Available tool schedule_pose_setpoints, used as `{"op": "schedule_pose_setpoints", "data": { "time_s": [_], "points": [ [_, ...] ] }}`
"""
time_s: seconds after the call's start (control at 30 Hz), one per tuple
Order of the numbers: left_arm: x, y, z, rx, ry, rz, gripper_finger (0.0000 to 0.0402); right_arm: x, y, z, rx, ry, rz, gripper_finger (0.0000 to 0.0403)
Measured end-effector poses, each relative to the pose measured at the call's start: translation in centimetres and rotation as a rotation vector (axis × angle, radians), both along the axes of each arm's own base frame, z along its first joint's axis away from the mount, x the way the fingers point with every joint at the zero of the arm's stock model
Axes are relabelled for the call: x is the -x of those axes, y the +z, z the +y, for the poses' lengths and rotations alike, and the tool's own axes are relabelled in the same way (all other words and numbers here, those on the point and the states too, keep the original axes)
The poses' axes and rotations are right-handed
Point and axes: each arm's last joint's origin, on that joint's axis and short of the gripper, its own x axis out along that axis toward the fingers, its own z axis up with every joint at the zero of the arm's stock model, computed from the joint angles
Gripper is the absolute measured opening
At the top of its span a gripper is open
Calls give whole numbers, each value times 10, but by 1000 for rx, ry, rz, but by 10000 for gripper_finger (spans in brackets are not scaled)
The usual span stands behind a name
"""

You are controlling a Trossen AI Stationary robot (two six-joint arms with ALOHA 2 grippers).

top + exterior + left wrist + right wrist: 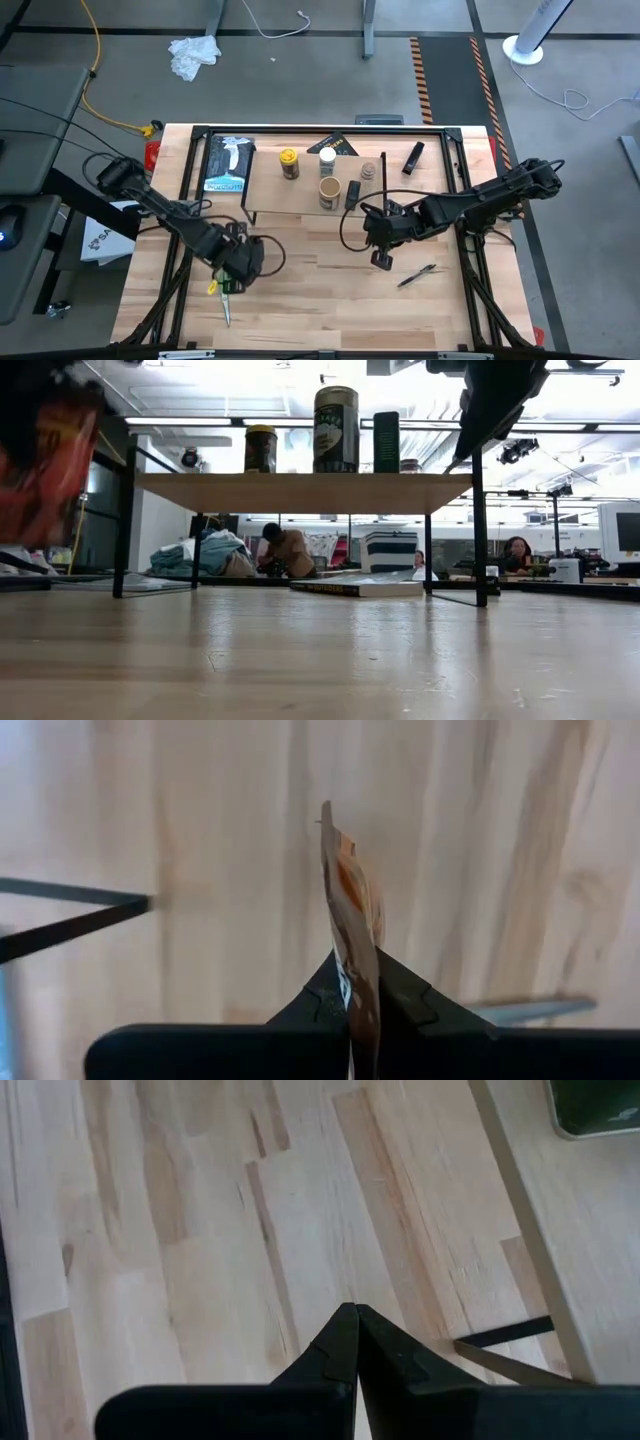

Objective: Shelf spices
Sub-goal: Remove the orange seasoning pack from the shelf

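The shelf (300, 205) stands at the table's far middle. On its wooden top stand several spices: a yellow-lidded jar (289, 163), a white-lidded jar (327, 160), a wide tan tin (330, 190), a small black jar (352, 194) and a tiny brown one (368, 170). My left gripper (240, 262) hovers left of the shelf's near side, shut on the orange-brown packet (352, 910), which also shows at the low view's left (45, 470). My right gripper (381, 255) hovers near the shelf's right front leg, shut and empty. My left gripper pinches the packet between its two fingers (400, 995). The packet shows edge-on, and the part held (355, 965) lies at the end nearest the gripper. The fingers point steeply down. The packet hangs out beyond the fingertips, clear of the table.
Green-handled scissors (224, 296) lie just nearer than my left gripper. A black marker (416, 275) lies by my right gripper. A blue-and-white pack (225, 165) and a black book (336, 145) lie at the far side. Bare wood spreads along the near half.
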Motion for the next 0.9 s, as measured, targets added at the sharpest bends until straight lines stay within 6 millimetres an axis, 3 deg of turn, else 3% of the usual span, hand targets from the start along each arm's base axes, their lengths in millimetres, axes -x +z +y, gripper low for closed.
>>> {"op": "schedule_pose_setpoints", "data": {
  "time_s": [0.13,0.3,0.67,0.9],
  "points": [
    [3,-17,2,-2,21,10,11,-1,0,-1,-11,-3,-8,0],
    [2,-13,5,-62,-4,-47,29,-2,1,-4,-22,-7,-7,0],
    [11,-36,19,-153,82,-15,152,-4,1,-6,-31,-26,-16,0],
    [6,-30,18,-101,91,-28,197,-4,1,-6,-30,-24,-18,0]
  ]
}}
